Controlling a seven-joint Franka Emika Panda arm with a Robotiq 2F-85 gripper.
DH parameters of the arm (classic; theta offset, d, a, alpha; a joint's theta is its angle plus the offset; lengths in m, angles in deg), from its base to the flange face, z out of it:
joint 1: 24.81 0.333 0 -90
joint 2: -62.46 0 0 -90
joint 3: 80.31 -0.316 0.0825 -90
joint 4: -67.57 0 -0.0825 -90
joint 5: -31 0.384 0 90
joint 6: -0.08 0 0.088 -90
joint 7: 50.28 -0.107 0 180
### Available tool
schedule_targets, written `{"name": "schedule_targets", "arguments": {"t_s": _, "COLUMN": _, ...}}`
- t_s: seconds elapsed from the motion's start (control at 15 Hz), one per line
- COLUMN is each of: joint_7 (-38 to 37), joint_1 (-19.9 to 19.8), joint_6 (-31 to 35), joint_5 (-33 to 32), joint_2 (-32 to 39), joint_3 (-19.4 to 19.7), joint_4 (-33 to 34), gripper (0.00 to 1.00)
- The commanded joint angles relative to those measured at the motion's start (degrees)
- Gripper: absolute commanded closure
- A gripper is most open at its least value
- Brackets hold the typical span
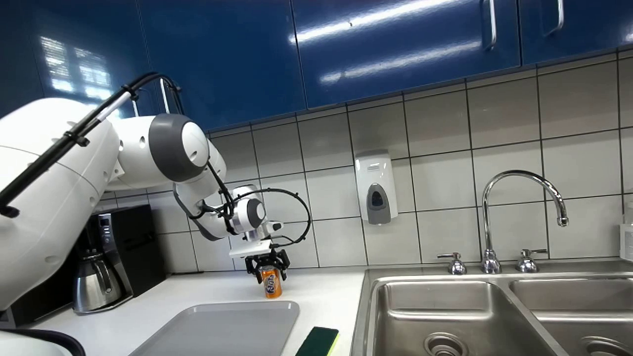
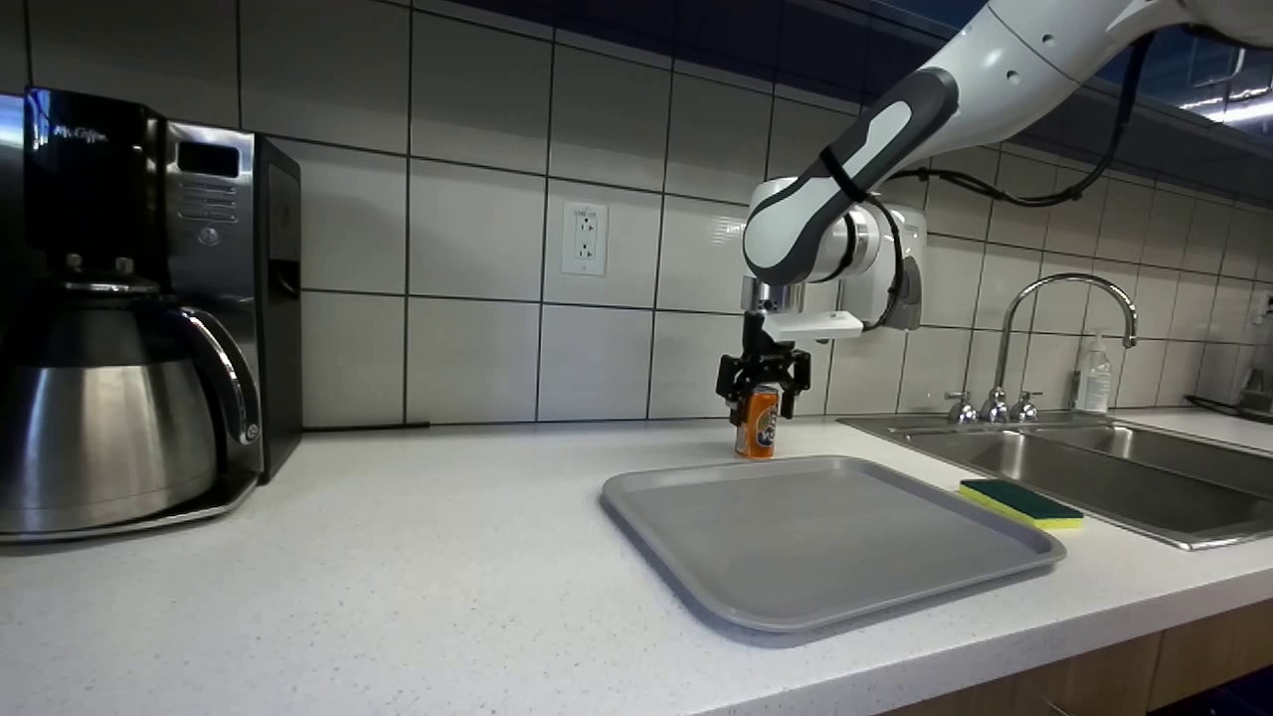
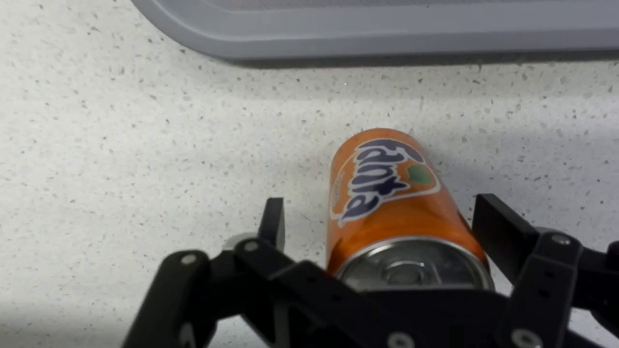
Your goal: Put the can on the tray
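Observation:
The can [image 1: 272,286] is orange with a silver top and stands upright on the counter in both exterior views [image 2: 758,428]. The tray [image 1: 227,329] is flat and grey, beside the can, and shows in both exterior views [image 2: 835,542]. In the wrist view, the tray's rim [image 3: 387,36] runs along the top, apart from the can [image 3: 387,193]. My gripper [image 3: 380,200] is open, with one finger on each side of the can's upper part. A gap shows at the left finger; the right finger is very close to the can. Part of the lid is hidden by the gripper.
A green and yellow sponge [image 2: 1019,502] lies between the tray and the steel sink [image 1: 435,316]. A coffee maker with a steel pot [image 2: 119,428] stands at the other end of the counter. The tiled wall [image 2: 477,358] is close behind the can and gripper.

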Motion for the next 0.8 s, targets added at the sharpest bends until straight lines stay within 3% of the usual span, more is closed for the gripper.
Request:
{"name": "schedule_targets", "arguments": {"t_s": 0.0, "joint_7": 0.2, "joint_1": 0.4, "joint_6": -0.2, "joint_5": 0.4, "joint_2": 0.1, "joint_3": 0.4, "joint_4": 0.2, "gripper": 0.0}}
{"name": "schedule_targets", "arguments": {"t_s": 0.73, "joint_7": 1.2, "joint_1": -0.2, "joint_6": 0.3, "joint_5": 1.1, "joint_2": -0.4, "joint_3": -0.4, "joint_4": -0.2, "gripper": 0.0}}
